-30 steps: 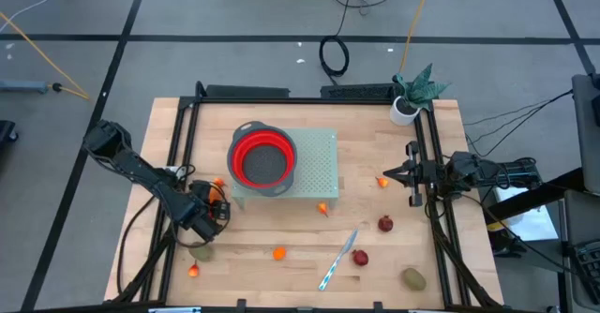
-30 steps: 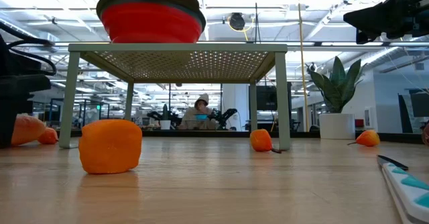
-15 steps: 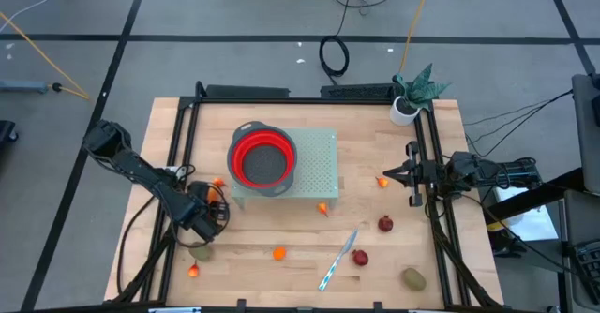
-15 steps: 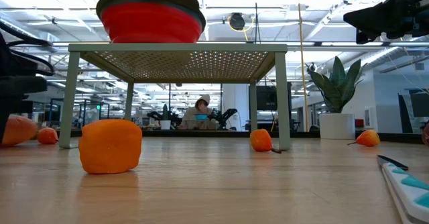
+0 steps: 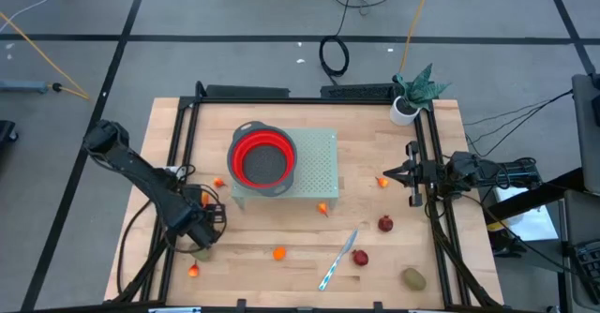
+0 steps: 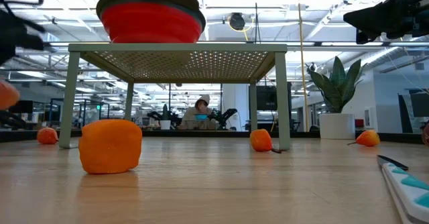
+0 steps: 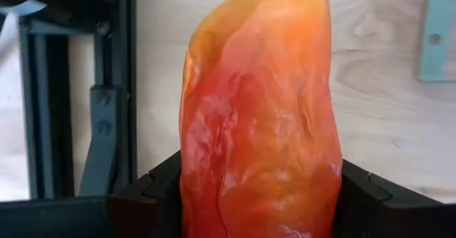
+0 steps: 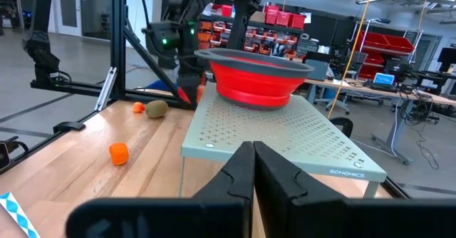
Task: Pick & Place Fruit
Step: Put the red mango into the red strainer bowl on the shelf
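Both arms are dark, jointed, matte black links with loose black cables trailing behind. The left hand (image 5: 208, 221) and right hand (image 5: 394, 174) end in blocky, angular black fingers (image 8: 239, 177).

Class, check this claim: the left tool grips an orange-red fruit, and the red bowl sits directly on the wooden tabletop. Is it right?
Not quite. The left tool does grip the orange-red fruit, but the red bowl sits on the perforated stand raised above the tabletop, as the low view shows.

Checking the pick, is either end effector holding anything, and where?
The left end effector grips an orange-red fruit by its lower sides. The right end effector holds nothing.
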### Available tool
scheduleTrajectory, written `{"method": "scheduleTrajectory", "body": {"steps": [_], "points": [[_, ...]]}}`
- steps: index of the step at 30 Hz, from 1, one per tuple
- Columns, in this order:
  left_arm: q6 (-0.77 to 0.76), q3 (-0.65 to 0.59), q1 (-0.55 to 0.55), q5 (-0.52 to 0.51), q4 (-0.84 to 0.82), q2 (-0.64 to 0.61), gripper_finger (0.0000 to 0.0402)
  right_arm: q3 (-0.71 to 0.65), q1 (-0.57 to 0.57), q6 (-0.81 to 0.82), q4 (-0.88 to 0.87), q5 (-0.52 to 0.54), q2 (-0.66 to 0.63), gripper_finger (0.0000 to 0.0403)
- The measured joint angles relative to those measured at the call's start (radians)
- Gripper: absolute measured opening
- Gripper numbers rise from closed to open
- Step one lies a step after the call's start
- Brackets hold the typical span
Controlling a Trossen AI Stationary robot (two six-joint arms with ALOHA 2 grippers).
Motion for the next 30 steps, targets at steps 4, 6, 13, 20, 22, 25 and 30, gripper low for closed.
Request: {"method": "scheduleTrajectory", "body": {"steps": [4,6,13,20,22,25,30], "points": [[-0.037,0.087,-0.018,0.016,-0.070,0.000,0.0229,0.000,0.000,0.000,0.000,0.000,0.000,0.0000],[-0.047,0.130,-0.025,0.033,-0.091,0.000,0.0229,0.000,0.000,0.000,0.000,0.000,0.000,0.0000],[-0.055,0.261,-0.050,0.048,-0.133,0.000,0.0229,0.000,0.000,0.000,0.000,0.000,0.000,0.0000],[-0.020,0.358,-0.074,0.086,-0.131,0.000,0.0229,0.000,0.000,0.000,0.000,0.000,0.000,0.0000],[-0.005,0.378,-0.079,0.143,-0.130,0.000,0.0229,0.000,0.000,0.000,0.000,0.000,0.000,0.0000],[0.012,0.396,-0.090,0.195,-0.106,0.000,0.0230,0.000,0.000,0.000,0.000,0.000,0.000,0.0000],[0.073,0.401,-0.104,0.204,-0.010,0.000,0.0230,0.000,0.000,0.000,0.000,0.000,0.000,0.0000]]}}
